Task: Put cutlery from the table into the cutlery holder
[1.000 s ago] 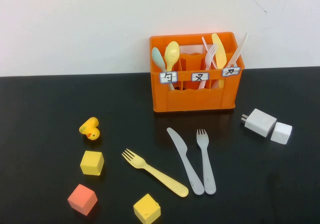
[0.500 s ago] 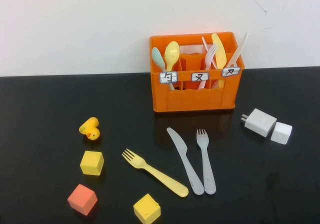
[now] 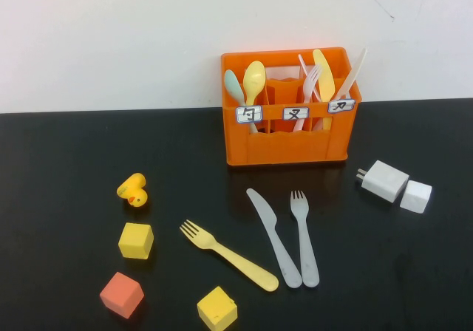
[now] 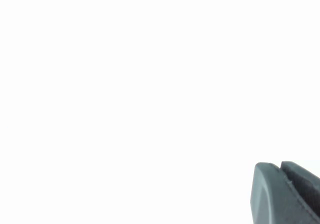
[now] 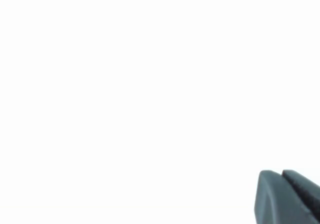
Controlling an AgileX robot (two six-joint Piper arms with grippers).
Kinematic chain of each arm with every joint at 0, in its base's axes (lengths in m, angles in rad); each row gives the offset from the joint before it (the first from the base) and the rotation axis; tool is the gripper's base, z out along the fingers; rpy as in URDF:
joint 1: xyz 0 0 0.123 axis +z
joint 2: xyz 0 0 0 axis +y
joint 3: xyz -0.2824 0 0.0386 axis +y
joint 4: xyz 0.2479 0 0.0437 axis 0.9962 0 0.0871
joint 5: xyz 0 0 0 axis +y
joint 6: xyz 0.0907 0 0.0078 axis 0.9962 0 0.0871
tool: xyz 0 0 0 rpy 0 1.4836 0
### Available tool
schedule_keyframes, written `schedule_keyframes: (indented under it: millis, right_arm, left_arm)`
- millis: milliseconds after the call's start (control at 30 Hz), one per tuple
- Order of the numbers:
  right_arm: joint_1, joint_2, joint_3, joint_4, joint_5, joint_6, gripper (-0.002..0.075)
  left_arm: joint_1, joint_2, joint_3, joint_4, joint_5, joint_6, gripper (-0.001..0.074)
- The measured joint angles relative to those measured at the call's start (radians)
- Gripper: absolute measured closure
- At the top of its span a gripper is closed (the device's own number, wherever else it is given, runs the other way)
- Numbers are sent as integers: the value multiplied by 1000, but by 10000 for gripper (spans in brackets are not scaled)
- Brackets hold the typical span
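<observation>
On the black table (image 3: 66, 146) lie a pale yellow fork (image 3: 228, 255), a greyish-white knife (image 3: 273, 236) and a greyish-white fork (image 3: 304, 236), side by side in front of the orange cutlery holder (image 3: 288, 145). The holder stands at the back with three labelled compartments. It holds teal and yellow spoons, a pink fork and other pieces. Neither arm shows in the high view. My left gripper (image 4: 287, 194) shows only as a dark tip at a corner of the left wrist view, against plain white. My right gripper (image 5: 289, 198) shows the same way in the right wrist view.
A yellow duck (image 3: 133, 190), two yellow cubes (image 3: 136, 241) (image 3: 217, 308) and a red cube (image 3: 121, 294) lie at the front left. A white charger (image 3: 384, 180) and a small white block (image 3: 416, 196) lie right of the holder. A white wall stands behind.
</observation>
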State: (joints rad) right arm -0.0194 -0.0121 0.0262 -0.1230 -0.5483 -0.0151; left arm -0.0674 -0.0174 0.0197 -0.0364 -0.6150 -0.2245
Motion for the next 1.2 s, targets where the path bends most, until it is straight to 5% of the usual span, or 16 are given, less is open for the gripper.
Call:
schedule_keyframes:
  millis: [200, 400, 600, 767, 1067, 1200]
  right_arm:
    - [0, 0, -19, 2, 9, 25, 728]
    - [0, 2, -261, -70, 409, 42, 728]
    - [0, 206, -556, -79, 903, 33, 728]
    - [0, 453, -653, 20, 1105, -201, 728]
    - [0, 738, -661, 431, 1124, -617, 728]
    - [0, 838, -661, 575, 1140, -767, 728]
  left_arm:
    - [0, 0, -5, -48, -129, -107, 736]
    - [0, 32, -292, -55, 467, -116, 736]
    - [0, 298, -576, -44, 977, -70, 736]
    - [0, 471, -616, -66, 1036, -87, 736]
    - [0, 838, -645, -287, 1100, -135, 736]
    - [-7, 1060, -702, -532, 1191, 78, 736]
